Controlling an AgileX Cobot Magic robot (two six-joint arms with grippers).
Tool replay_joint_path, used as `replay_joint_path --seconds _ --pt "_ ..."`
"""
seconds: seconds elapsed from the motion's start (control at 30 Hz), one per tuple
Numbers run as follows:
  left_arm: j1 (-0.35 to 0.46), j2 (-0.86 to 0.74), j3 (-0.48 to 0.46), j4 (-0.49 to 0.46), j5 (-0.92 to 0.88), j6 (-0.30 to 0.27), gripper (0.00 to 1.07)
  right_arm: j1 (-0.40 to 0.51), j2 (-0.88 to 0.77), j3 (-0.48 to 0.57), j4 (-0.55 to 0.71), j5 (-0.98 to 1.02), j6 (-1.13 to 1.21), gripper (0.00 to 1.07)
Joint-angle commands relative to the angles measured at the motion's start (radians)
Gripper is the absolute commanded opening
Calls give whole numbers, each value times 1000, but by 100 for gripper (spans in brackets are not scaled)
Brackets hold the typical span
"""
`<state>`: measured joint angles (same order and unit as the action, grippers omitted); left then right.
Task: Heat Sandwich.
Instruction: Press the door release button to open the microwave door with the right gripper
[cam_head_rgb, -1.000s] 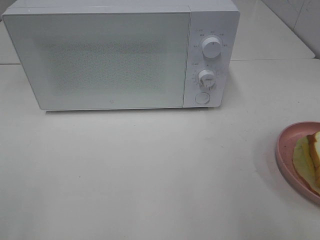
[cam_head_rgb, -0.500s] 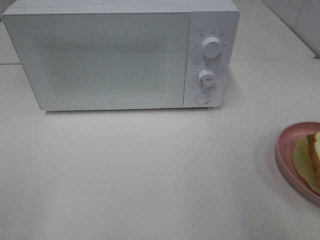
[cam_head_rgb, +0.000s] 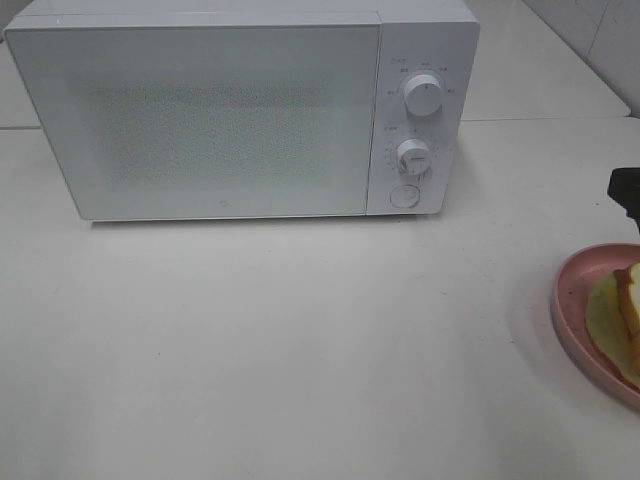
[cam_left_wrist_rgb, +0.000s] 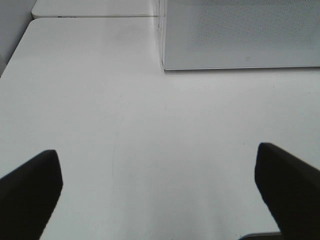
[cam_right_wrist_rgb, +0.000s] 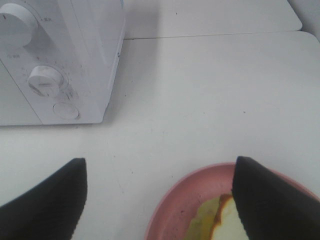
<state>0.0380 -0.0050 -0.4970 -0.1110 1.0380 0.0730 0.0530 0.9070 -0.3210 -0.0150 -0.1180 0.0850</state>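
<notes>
— At the far side of the counter (cam_head_rgb: 300, 340), what stands?
— One white microwave (cam_head_rgb: 220, 110), door shut. Its right panel carries an upper dial (cam_head_rgb: 424, 95), a lower dial (cam_head_rgb: 413, 155) and a round button (cam_head_rgb: 404, 196).
— Location of the sandwich (cam_head_rgb: 625, 310)?
— Right edge of the counter, near side, lying on a pink plate (cam_head_rgb: 570, 300), well apart from the microwave. The high view's edge cuts off part of both. White bread over yellow-green filling noted.
— Right jaws?
— Spread wide, holding nothing, above the counter by the plate. The plate's rim and the sandwich show between them in the wrist view. A dark part of the right arm (cam_head_rgb: 626, 190) shows at the right edge, farther back than the plate.
— Left jaws?
— Spread wide, holding nothing, over the counter on the left, facing the microwave's near left corner.
</notes>
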Motion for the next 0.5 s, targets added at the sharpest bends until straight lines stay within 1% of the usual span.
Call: replay_joint_path --seconds 0.03,0.2,0.3,0.37,0.4,0.43,0.47,0.5 --pt "-8 -26 4 -3 -9 -3 101 -5 33 1 2 -85 6 76" --pt "-8 -26 4 -3 -9 -3 101 -5 76 1 3 -149 5 76" --pt "-8 -26 4 -3 -9 -3 101 19 95 1 39 -169 0 76" --pt "-8 -26 4 -3 -9 -3 101 56 111 1 60 -182 -31 76" --pt "-8 -26 4 -3 -9 -3 101 103 135 1 85 -201 -85 76" --pt "-8 -26 4 -3 -9 -3 101 125 148 1 102 -215 -113 76" --pt "-8 -26 4 -3 -9 -3 101 125 148 1 102 -215 -113 76" --pt "-8 -26 4 -3 -9 -3 101 148 163 1 128 -232 -145 76"
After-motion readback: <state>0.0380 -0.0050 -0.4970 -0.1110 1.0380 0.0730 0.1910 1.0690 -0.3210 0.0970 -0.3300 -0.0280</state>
